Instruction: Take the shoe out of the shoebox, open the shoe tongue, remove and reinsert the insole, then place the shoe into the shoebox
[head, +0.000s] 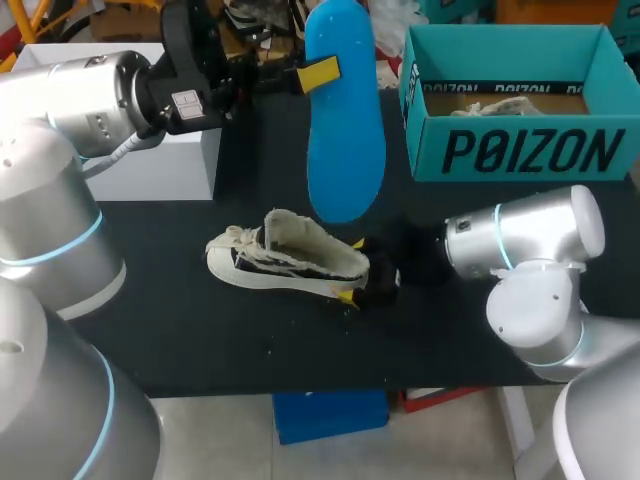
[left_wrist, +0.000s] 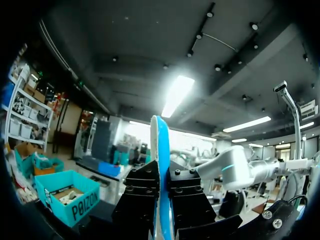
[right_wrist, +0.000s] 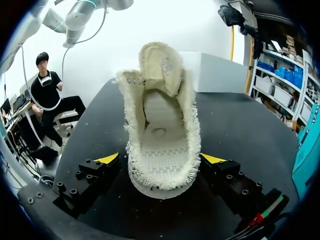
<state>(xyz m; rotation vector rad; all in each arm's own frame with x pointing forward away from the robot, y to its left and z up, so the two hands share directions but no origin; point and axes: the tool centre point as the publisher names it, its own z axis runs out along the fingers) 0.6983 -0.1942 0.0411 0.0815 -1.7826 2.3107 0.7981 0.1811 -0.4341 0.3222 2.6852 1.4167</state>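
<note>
At upper centre, my left gripper (head: 318, 73) pinches the blue insole (head: 345, 130), hanging lengthwise above the shoe (head: 290, 262), which lies crosswise at mid-frame, heel between the open jaws of my right gripper (head: 352, 270).

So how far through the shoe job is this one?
Done: the shoe is out on the table, tongue pulled open, insole removed. In hand: the left gripper holds the blue insole in the air while the right gripper is open around the heel. Left: reinsert the insole, return the shoe to the shoebox.
</note>
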